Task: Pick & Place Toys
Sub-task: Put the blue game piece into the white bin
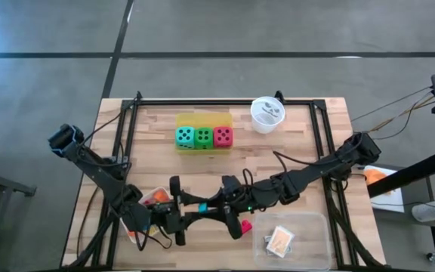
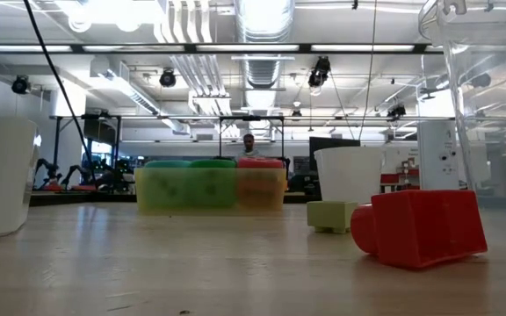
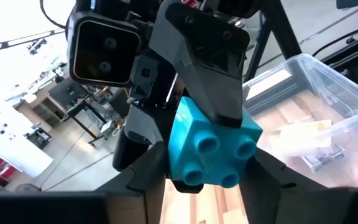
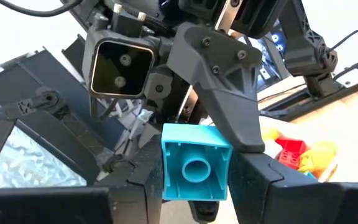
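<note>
Arms are meeting high over the near middle of the wooden bench [image 1: 300, 143], the left end effector [image 1: 202, 208] and the right end effector [image 1: 216, 209] facing each other tip to tip. Between them they are both gripping one blue block [image 3: 211, 144]: the left wrist view is showing its studded side pinched between dark fingers [image 3: 145, 180], and the right wrist view is showing its hollow underside held the same way. Both sets of fingers are standing partly closed against the block. A red block [image 2: 420, 226] is lying on the bench just beside the clear tray [image 1: 319, 227]. Three dice, teal [image 1: 185, 137], green [image 1: 204, 137] and red [image 1: 223, 137], are sitting in a row in the yellow tray [image 1: 202, 119] at the far side. A white cup [image 1: 267, 115] is standing near them.
</note>
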`<action>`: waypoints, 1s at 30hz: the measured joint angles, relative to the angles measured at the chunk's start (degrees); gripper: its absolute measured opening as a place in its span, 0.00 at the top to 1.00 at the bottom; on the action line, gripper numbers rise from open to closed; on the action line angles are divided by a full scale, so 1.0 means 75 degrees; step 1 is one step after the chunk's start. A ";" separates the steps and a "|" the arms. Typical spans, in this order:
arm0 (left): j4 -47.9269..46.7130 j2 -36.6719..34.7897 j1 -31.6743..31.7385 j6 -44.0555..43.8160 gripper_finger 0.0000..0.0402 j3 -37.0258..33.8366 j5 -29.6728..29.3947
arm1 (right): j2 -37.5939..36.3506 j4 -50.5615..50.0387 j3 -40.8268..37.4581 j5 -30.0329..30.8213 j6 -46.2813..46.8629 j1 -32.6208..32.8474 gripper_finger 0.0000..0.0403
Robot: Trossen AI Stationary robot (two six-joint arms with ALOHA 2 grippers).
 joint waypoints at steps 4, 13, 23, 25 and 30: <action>0.0143 0.0003 -0.0012 0.0054 0.64 -0.0003 -0.0048 | -0.0011 0.0039 -0.0014 0.0010 0.0041 -0.0003 0.69; 0.0213 0.0013 -0.0012 -0.0290 0.65 -0.0003 -0.0022 | 0.0001 -0.0059 -0.0038 -0.0043 -0.0131 -0.0012 0.51; 0.0220 0.0015 -0.0006 -0.0380 0.66 -0.0003 -0.0046 | 0.0006 -0.0058 -0.0040 -0.0007 -0.0065 -0.0029 0.42; 0.0218 0.0015 -0.0009 -0.0403 0.66 -0.0003 -0.0048 | 0.0006 -0.0058 -0.0040 0.0007 -0.0093 -0.0029 0.42; 0.0193 0.0015 -0.0012 -0.0760 0.66 0.0006 -0.0083 | 0.0006 -0.0052 -0.0040 0.0040 -0.0099 -0.0029 0.42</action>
